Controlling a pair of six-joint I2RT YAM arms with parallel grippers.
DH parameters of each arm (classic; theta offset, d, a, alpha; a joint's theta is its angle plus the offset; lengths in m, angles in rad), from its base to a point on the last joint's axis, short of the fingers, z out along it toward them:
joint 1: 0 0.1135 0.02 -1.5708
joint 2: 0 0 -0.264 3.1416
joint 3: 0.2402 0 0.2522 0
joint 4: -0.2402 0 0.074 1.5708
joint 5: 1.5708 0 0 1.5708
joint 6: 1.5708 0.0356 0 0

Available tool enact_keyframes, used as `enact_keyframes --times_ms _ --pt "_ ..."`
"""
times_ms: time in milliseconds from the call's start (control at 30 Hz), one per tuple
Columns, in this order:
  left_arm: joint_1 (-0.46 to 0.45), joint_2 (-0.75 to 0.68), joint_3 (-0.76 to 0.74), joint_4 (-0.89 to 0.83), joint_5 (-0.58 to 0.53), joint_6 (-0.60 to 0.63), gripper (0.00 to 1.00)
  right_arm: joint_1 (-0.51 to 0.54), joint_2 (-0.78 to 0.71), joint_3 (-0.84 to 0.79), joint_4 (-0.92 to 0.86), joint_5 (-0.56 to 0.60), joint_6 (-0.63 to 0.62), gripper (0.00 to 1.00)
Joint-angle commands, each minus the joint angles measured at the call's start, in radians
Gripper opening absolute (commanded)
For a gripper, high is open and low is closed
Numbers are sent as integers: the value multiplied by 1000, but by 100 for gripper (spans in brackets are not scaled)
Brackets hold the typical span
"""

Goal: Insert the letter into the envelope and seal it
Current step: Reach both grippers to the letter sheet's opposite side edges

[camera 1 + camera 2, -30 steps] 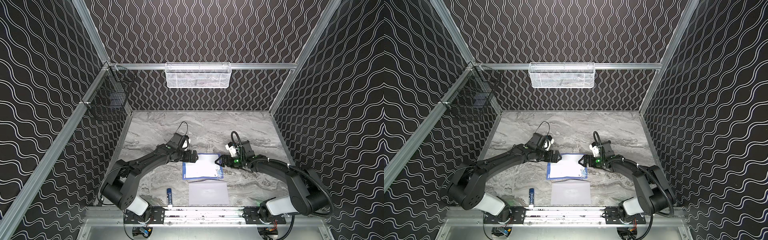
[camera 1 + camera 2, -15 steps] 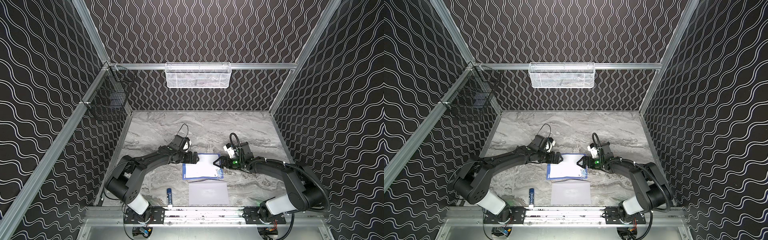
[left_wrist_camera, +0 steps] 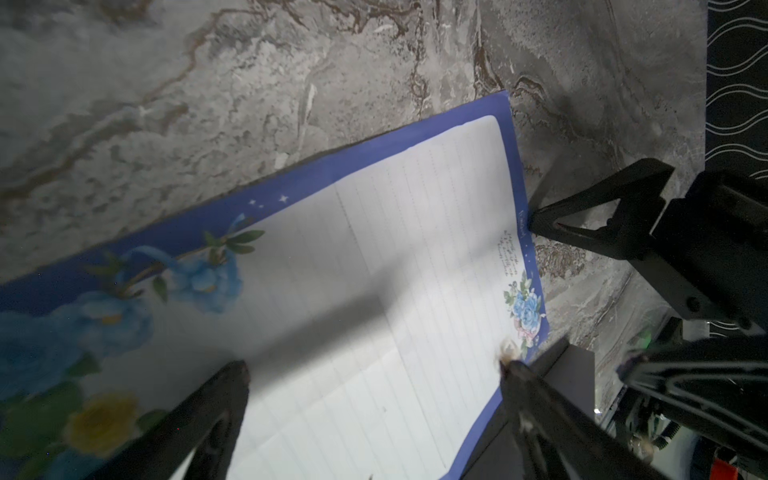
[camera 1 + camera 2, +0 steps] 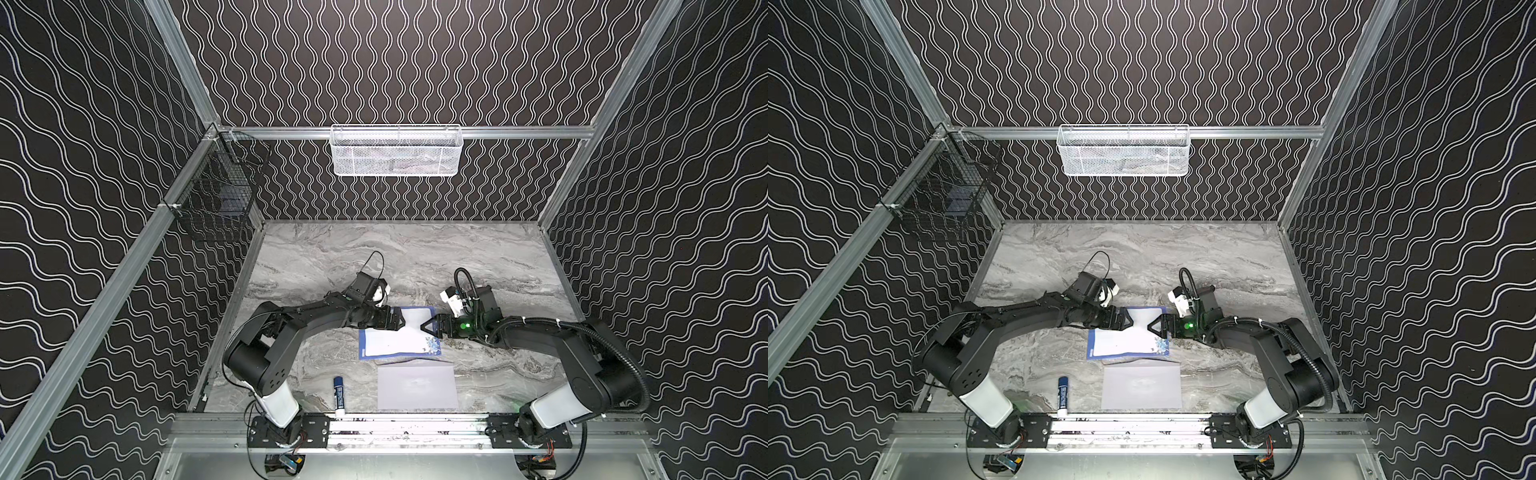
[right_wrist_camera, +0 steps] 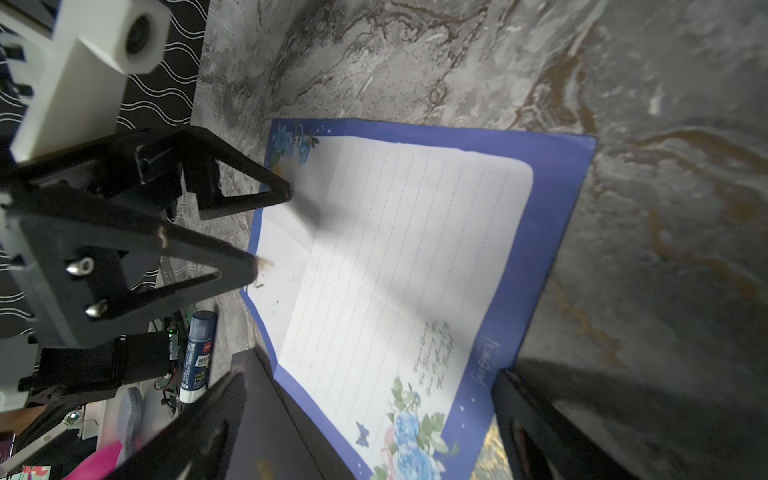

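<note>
Moved: left gripper [image 4: 404, 322] and right gripper [image 4: 426, 326] had edged inward over the letter's [image 4: 397, 343] far half, and the left arm's elbow had shifted; the letter had shifted slightly left; the envelope [image 4: 417, 386] had stayed.
Letter: flat on table [image 4: 415, 257], long axis left-right in both top views, flower corner near right.
Envelope: just nearer the base, parallel.
Left jaws: spread wide, gripping nothing, tips at the letter's left edge.
Right jaws: wide, empty, one tip at right edge.

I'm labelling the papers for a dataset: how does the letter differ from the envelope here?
The letter is white, ruled, blue-bordered with flowers; the envelope is plain grey-lavender. The open left gripper and right gripper flank the letter; the envelope lies apart from both, nearer the front rail. Both are rectangular papers of similar width.
</note>
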Motion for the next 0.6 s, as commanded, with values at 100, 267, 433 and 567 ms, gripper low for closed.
enact_keyframes --times_ms 100,267,433,567 --pt "-1 18 5 46 21 4 99 14 35 -21 -88 41 37 95" --pt "-2 -75 -5 11 -40 1 99 16 17 -14 -113 57 27 95" --pt "-2 -45 -7 21 -17 -6 99 16 34 -11 -96 36 27 95" --pt "-2 -19 -13 59 -2 -29 99 16 40 -20 -79 30 36 95"
